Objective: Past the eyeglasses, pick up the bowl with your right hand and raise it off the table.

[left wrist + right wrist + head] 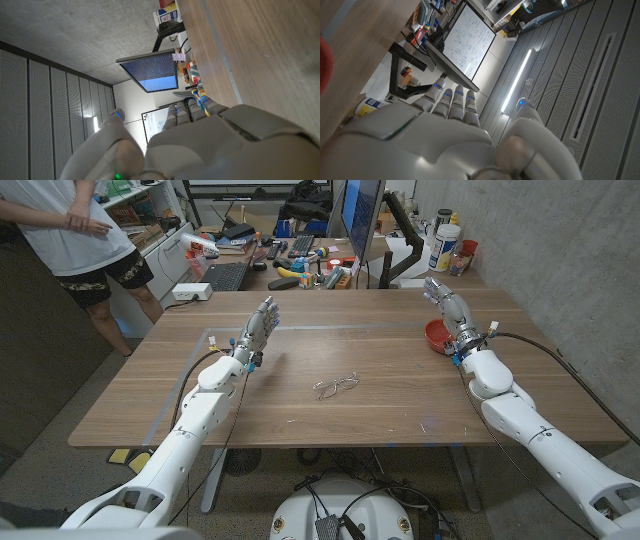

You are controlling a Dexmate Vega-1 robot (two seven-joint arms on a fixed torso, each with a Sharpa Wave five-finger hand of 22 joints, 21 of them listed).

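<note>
Room: a workshop with a grey concrete wall on the robot's right and dark ribbed panels in the wrist views. Behind the bench (pixel 380 405), a cluttered desk (pixel 300 265) carried a monitor (pixel 362 215) on a black arm, a keyboard, bottles and small tools. A person (pixel 75 230) in a white shirt and dark shorts stood at the far left.

Surface: wood-grain bench, long, with a pale tape line running along its left portion.

Item 1: eyeglasses (pixel 336 386), thin-framed, lying near the middle of the bench, well apart from both hands.

Item 2: bowl (pixel 436 335), red, standing on the bench near the right edge, just beside the right hand on its inner side; partly hidden by the wrist. A sliver of red showed at the edge of the right wrist view.

Item 3: right hand (pixel 447 307), released, fingers extended and held together, pointing away from the robot, grasping nothing.

Item 4: left hand (pixel 258 328), released likewise, fingers straight, raised over the bench's left portion, holding nothing
</note>
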